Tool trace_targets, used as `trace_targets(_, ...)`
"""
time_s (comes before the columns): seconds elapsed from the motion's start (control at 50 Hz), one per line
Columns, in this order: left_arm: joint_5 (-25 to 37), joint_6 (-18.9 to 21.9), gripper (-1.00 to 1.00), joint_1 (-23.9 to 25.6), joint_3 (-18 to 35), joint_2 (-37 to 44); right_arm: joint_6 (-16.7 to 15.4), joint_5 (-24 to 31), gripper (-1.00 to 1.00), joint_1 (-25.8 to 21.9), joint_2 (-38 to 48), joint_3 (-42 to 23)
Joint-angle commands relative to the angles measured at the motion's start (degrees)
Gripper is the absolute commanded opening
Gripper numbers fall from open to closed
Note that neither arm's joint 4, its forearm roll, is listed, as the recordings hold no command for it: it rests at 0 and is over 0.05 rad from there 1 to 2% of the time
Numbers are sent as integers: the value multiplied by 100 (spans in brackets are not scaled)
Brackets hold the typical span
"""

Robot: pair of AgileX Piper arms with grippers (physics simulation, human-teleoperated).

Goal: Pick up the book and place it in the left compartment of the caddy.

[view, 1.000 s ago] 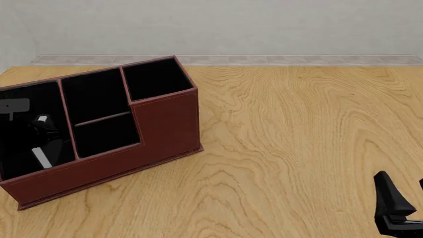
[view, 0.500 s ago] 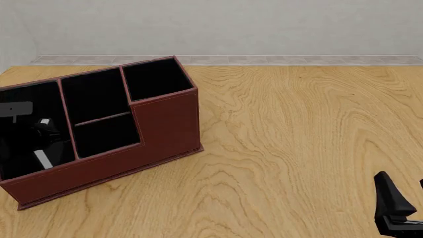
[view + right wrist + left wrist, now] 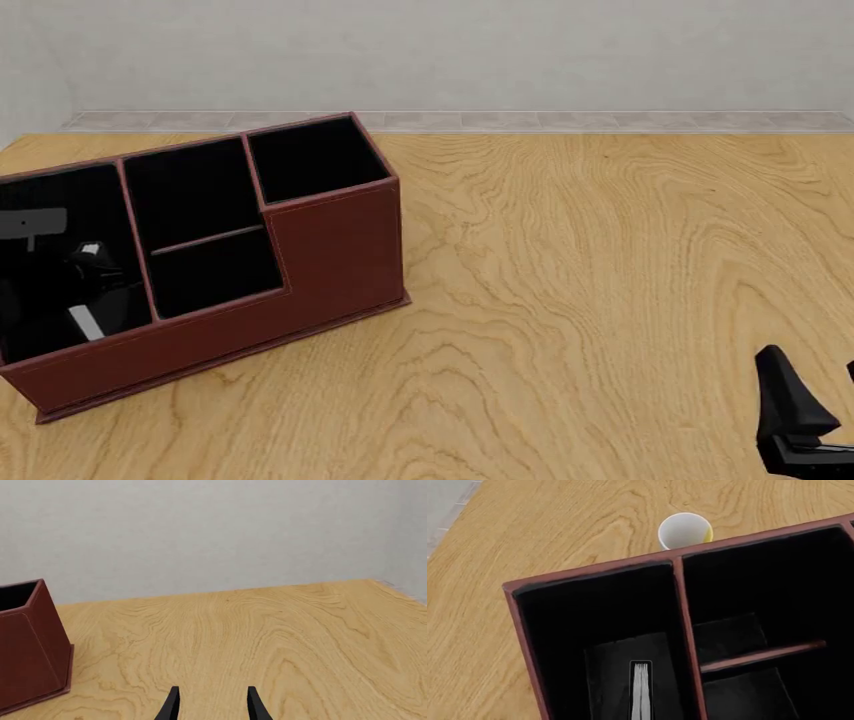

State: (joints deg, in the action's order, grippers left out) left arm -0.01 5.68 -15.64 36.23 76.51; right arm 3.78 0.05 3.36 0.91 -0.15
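The reddish-brown caddy point(image 3: 334, 250) stands at the table's left, turned at an angle. My left gripper point(image 3: 88, 290) reaches down into the left compartment point(image 3: 40, 200), black against the black lining. It is shut on the book point(image 3: 87, 322), whose white page edge shows low in that compartment. In the left wrist view the book point(image 3: 640, 692) stands on edge, inside the left compartment point(image 3: 600, 615) of the caddy point(image 3: 677, 580). My right gripper point(image 3: 817, 400) is open and empty at the front right, far from the caddy; it also shows in the right wrist view point(image 3: 212, 702).
A white cup point(image 3: 684, 530) stands on the table just outside the caddy's far wall; it does not show in the front view. The shelf-split middle section point(image 3: 200, 220) and the small square end section point(image 3: 314, 155) lie to the right. A caddy corner point(image 3: 30, 645) shows in the right wrist view.
My left gripper has sunk a little deeper into the left compartment with the book. The right arm has not moved.
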Motion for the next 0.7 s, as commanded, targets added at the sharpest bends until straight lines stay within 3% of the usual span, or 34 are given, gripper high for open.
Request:
trace_targets(0.02, -39, 88, -100, -32, 41, -7, -12, -8, 100, -8, 11, 7)
trace_targets(0.44, -92, 49, -100, -66, 3, -98, 17, -19, 100, -6, 24, 4)
trace_targets(0.46, -109, 51, 100, -35, -8, -160, 17, -21, 100, -7, 28, 1)
trace_targets(0.7, -99, -22, 100, 152, -31, -281, 21, 1, 100, -4, 0, 3)
